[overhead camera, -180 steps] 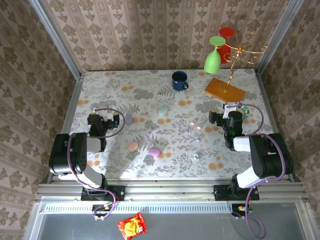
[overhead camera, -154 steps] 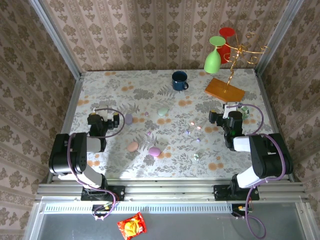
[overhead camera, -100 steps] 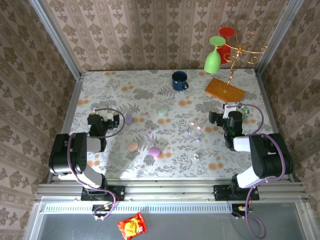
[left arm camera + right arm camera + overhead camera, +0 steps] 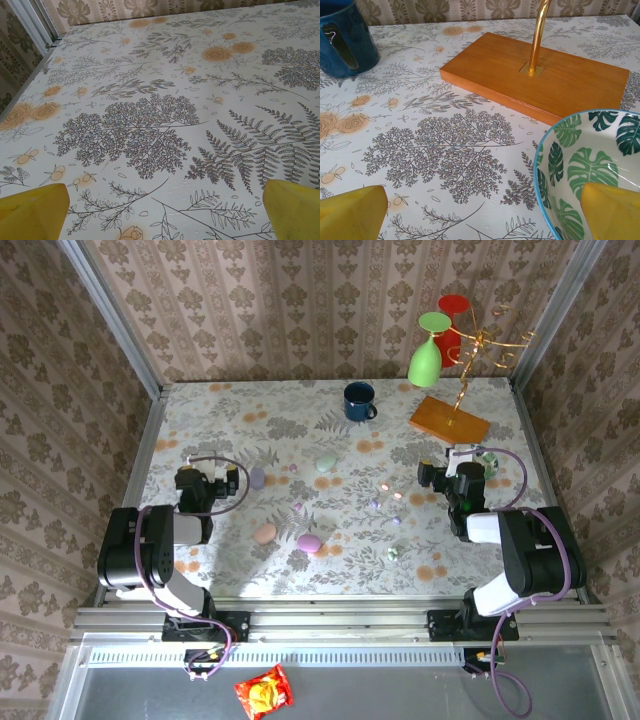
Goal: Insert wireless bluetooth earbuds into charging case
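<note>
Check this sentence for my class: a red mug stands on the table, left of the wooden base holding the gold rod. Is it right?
No: the mug is dark blue, not red, as the right wrist view shows. It does stand on the table, left of the wooden base holding the gold rod.

Damask-patterned walls (image 4: pixel 300 310) enclose a table (image 4: pixel 220 415) covered in floral-printed cloth, evenly lit.
</note>
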You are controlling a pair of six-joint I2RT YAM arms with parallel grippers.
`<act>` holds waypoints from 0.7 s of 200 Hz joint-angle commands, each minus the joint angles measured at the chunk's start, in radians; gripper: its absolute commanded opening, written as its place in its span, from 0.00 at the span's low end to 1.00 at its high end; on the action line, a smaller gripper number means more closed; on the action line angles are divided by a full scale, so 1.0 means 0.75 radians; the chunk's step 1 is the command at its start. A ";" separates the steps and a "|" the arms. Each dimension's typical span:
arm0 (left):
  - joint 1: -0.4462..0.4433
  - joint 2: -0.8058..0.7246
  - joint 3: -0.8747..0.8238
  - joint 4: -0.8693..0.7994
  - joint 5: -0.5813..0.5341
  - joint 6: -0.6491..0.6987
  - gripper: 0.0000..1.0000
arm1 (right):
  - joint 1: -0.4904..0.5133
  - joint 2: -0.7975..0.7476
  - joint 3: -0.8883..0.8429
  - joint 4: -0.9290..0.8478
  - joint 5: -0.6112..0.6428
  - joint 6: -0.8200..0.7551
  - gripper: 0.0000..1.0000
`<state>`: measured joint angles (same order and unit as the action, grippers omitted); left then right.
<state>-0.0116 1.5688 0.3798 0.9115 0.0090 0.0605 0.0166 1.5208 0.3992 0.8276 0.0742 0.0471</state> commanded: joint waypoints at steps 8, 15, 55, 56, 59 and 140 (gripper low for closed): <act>-0.010 -0.068 -0.007 0.013 -0.064 -0.003 1.00 | 0.002 -0.032 -0.003 0.030 0.031 -0.008 1.00; -0.016 -0.103 -0.009 -0.011 -0.075 0.002 1.00 | 0.002 -0.075 -0.012 0.015 0.034 -0.009 1.00; -0.141 -0.362 0.024 -0.276 -0.279 0.061 1.00 | 0.033 -0.370 -0.006 -0.232 0.011 -0.070 1.00; -0.144 -0.368 0.025 -0.282 -0.284 0.061 1.00 | 0.034 -0.376 -0.006 -0.234 0.010 -0.070 1.00; -0.156 -0.386 0.027 -0.299 -0.294 0.062 1.00 | 0.039 -0.396 -0.005 -0.252 0.011 -0.075 1.00; -0.289 -0.658 0.132 -0.730 -0.059 -0.119 1.00 | 0.379 -0.667 0.178 -0.793 -0.214 -0.363 1.00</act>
<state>-0.2222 1.1088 0.4477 0.4950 -0.1349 0.0486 0.2192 1.0252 0.4713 0.3908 0.0181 -0.1207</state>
